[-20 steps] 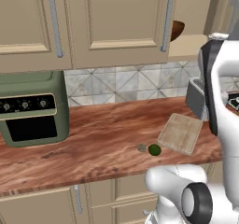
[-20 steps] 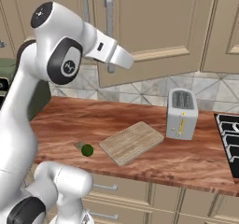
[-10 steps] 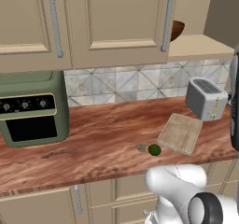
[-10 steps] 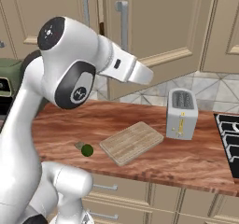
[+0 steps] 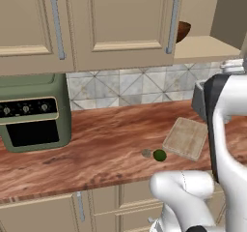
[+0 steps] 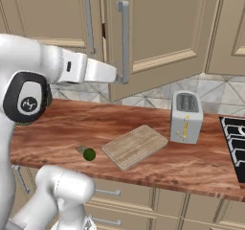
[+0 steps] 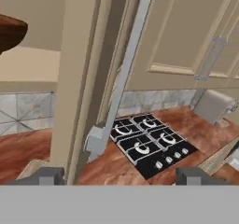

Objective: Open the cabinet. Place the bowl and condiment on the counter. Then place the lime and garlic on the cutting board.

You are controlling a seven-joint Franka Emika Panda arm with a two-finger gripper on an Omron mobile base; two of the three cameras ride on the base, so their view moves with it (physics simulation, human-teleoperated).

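The cabinet (image 5: 120, 23) hangs above the tabletop (image 5: 96, 153); in the left base view its right door (image 5: 123, 25) stands swung out, leaving the inside open on the right, where the bowl (image 5: 182, 31) sits on the inner shelf (image 5: 205, 50), part hidden by the door's edge. The condiment cannot be made out. In the hand view the end effector (image 7: 120, 175) is spread wide, its two dark fingertips (image 7: 46, 175) standing apart on either side of the door's edge and the lower end of the grey bar handle (image 7: 126, 73), pinching nothing; the bowl shows at the far left of that view. Down on the tabletop, the lime (image 5: 159, 154) lies just left of the cutting board (image 5: 186, 137), off the board, with the garlic (image 5: 146, 153) just beside it on its left. A grey toaster (image 6: 186, 116) stands to the right of the board, and a green oven (image 5: 31, 112) sits at the left end against the tiled wall. A black stove (image 7: 149, 143) lies further right.
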